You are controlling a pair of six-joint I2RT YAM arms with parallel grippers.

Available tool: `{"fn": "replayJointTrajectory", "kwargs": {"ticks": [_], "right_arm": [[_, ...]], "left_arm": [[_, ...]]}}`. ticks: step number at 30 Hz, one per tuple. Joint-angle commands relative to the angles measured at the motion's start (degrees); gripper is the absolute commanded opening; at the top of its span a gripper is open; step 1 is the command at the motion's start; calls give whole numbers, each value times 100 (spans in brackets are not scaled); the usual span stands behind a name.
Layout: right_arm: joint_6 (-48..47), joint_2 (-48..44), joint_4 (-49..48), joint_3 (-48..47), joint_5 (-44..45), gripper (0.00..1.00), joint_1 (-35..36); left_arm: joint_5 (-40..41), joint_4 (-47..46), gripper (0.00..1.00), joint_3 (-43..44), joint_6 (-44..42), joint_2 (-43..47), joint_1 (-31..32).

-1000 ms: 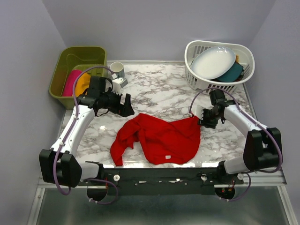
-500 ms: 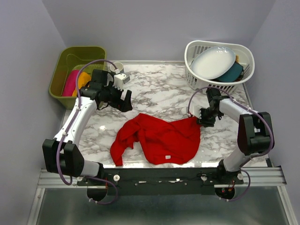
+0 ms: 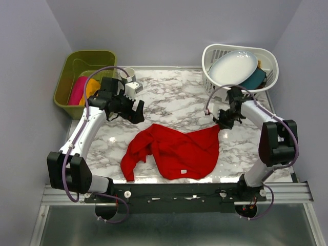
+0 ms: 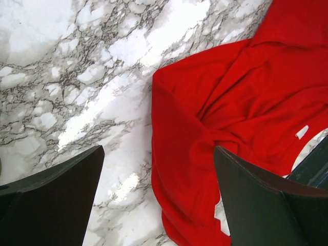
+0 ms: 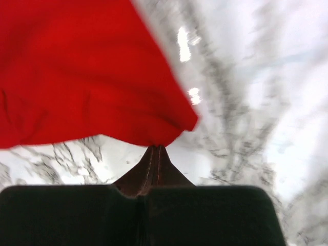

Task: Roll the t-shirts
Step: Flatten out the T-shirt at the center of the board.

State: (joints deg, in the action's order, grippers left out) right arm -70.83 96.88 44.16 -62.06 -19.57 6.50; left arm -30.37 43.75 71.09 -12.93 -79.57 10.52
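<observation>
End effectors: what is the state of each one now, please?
Left end effector: open, holding nothing.
Right end effector: closed on a corner of the red t-shirt.

Left arm stretched forward, elbow raised, left gripper [image 3: 136, 111] tilted down and inward, jaws spread wide, right arm folded at elbow, forearm angled inward, right gripper [image 3: 223, 123] low, jaws pinched together on corner of shirt [image 3: 177, 151].

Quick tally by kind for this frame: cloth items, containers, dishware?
Cloth items: 3 (red t-shirt, pink cloth, orange cloth)
Containers: 2 (green bin, white basket)
Dishware: 3 (white plate, teal dish, mug)
Total: 8
</observation>
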Motion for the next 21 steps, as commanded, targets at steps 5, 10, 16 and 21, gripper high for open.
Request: {"fn": "replayJointTrajectory", "kwargs": {"ticks": [5, 10, 16, 21], "right_arm": [[3354, -1232, 963, -2336, -2295, 1, -387], [5074, -1777, 779, -2214, -2841, 1, -387], [5992, -2217, 110, -2064, -2570, 1, -422], [6037, -2139, 137, -2283, -2393, 1, -624]], "left_arm": [[357, -165, 99, -517, -1176, 495, 494], [391, 238, 99, -736, -2089, 662, 1249], [575, 407, 97, -1308, -2785, 812, 1663], [1006, 108, 95, -1580, -2776, 715, 1681]]}}
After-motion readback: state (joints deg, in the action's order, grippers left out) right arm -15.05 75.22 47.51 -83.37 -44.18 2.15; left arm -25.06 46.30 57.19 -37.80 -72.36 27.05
